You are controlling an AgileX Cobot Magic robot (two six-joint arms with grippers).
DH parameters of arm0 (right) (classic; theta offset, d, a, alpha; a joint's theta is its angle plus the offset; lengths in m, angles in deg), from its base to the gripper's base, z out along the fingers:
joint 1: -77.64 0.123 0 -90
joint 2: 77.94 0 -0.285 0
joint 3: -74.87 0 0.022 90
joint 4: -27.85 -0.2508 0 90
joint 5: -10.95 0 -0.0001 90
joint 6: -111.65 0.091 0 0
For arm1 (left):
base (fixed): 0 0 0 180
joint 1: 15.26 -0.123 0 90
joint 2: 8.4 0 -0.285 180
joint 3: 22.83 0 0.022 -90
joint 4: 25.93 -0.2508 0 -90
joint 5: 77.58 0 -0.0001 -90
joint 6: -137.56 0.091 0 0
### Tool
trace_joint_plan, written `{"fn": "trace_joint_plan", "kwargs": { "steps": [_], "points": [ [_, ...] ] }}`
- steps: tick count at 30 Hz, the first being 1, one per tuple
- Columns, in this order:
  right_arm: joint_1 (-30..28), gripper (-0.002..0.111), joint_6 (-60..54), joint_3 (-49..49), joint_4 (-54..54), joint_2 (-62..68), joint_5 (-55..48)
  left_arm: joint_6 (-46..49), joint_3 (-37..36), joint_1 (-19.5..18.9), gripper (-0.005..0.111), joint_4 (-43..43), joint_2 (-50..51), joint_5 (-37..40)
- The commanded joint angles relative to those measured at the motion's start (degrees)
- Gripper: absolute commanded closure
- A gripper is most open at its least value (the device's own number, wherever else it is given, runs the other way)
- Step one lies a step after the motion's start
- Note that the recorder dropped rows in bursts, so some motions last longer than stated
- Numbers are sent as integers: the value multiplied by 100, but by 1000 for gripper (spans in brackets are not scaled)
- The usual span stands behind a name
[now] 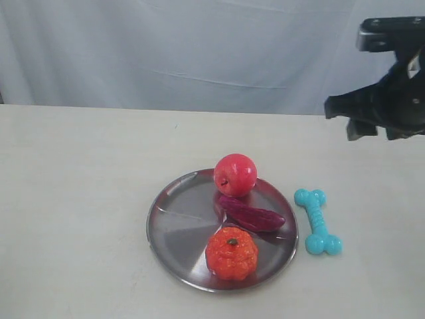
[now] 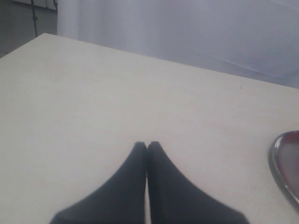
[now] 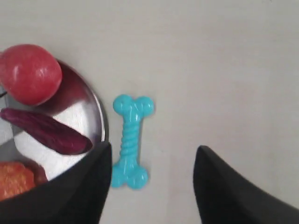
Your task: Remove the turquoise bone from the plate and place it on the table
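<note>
The turquoise bone (image 1: pixel 318 221) lies flat on the off-white table (image 1: pixel 80 199), just right of the silver plate (image 1: pixel 174 229) and apart from its rim. The right wrist view looks down on the bone (image 3: pixel 130 141) beside the plate's rim (image 3: pixel 99 116). My right gripper (image 3: pixel 153 150) hangs open above the table, holding nothing; in the exterior view it is high at the right edge (image 1: pixel 382 109), well above the bone. My left gripper (image 2: pixel 147 143) is shut and empty over bare table, with the plate's edge (image 2: pixel 279 165) off to one side.
The plate holds a red apple (image 1: pixel 235 175), a purple sweet potato (image 1: pixel 252 214) and an orange pumpkin (image 1: pixel 231 252). A pale curtain (image 1: pixel 199 46) hangs behind the table's far edge.
</note>
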Motion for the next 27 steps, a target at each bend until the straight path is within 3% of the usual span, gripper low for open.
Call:
{"fn": "trace_joint_plan", "kwargs": {
  "steps": [1, 7, 13, 27],
  "points": [
    [117, 77, -148, 223, -52, -828, -1170, -11, -15, 30, 107, 19, -7, -30],
    [695, 109, -249, 1526, -756, -2485, -1081, -11, -15, 30, 107, 19, -7, -30],
    [1128, 109, -238, 2407, -974, -3519, 68, -11, -15, 30, 107, 19, -7, -30],
    [1128, 109, -238, 2407, -928, -3676, 164, -11, -15, 30, 107, 19, -7, -30]
  ]
}}
